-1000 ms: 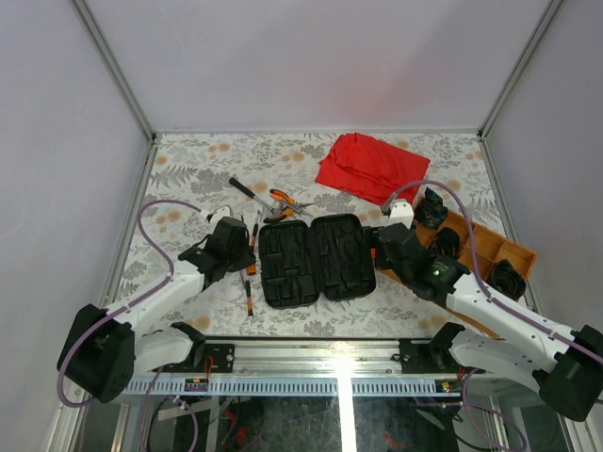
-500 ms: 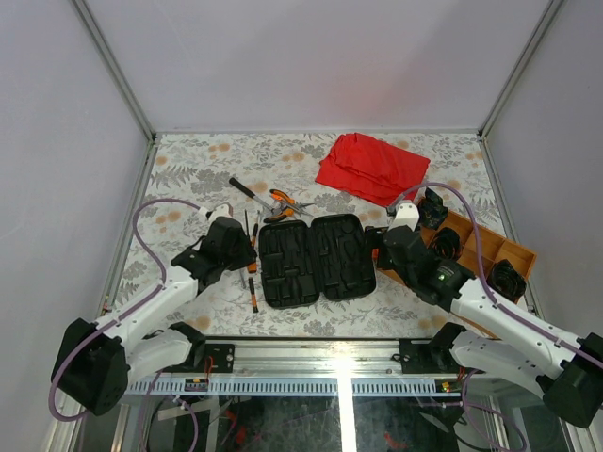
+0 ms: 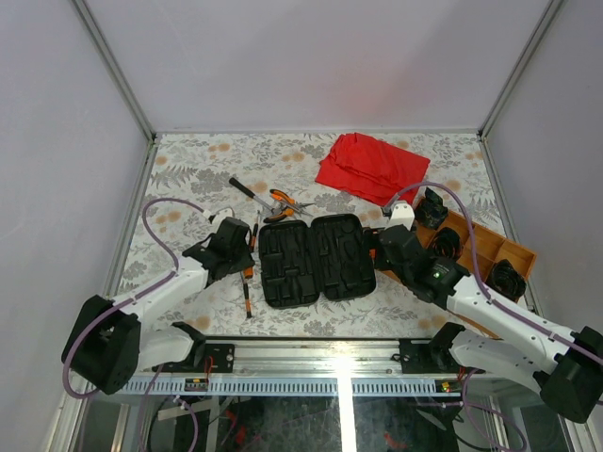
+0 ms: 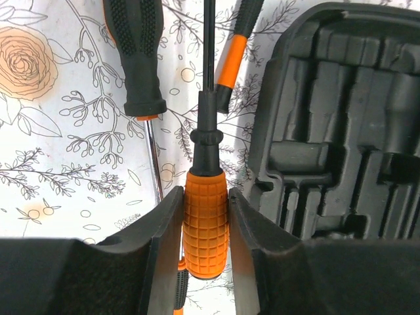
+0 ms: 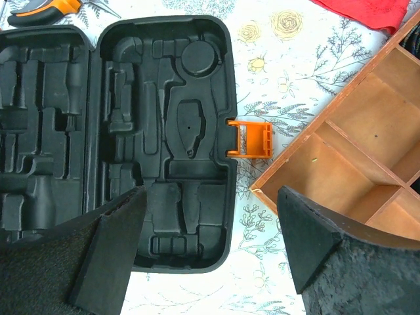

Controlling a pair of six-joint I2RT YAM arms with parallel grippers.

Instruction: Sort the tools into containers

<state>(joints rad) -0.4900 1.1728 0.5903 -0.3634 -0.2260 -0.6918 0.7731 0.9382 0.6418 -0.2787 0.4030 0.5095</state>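
Note:
The black tool case (image 3: 314, 259) lies open and flat at the table's middle, its moulded slots bare. My left gripper (image 3: 237, 250) (image 4: 205, 197) is shut on the orange grip of a slim screwdriver (image 4: 205, 220), just left of the case (image 4: 341, 131). The screwdriver's shaft points away from me. Beyond it lie a black-handled driver (image 4: 138, 59) and a black-and-orange screwdriver (image 4: 233, 56). Orange-handled pliers (image 3: 283, 202) and a long black-handled driver (image 3: 245, 189) lie behind the case. My right gripper (image 3: 379, 247) (image 5: 211, 197) hangs open over the case's right edge, below the orange latch (image 5: 252, 139).
A small screwdriver (image 3: 247, 299) lies on the floral cloth near the front left. A compartmented wooden tray (image 5: 354, 144) holding black round items (image 3: 509, 278) stands right of the case. A red cloth (image 3: 370, 168) lies at the back right.
The left arm shifted slightly beside the case while keeping hold of the screwdriver. The right gripper's jaws spread a little wider.

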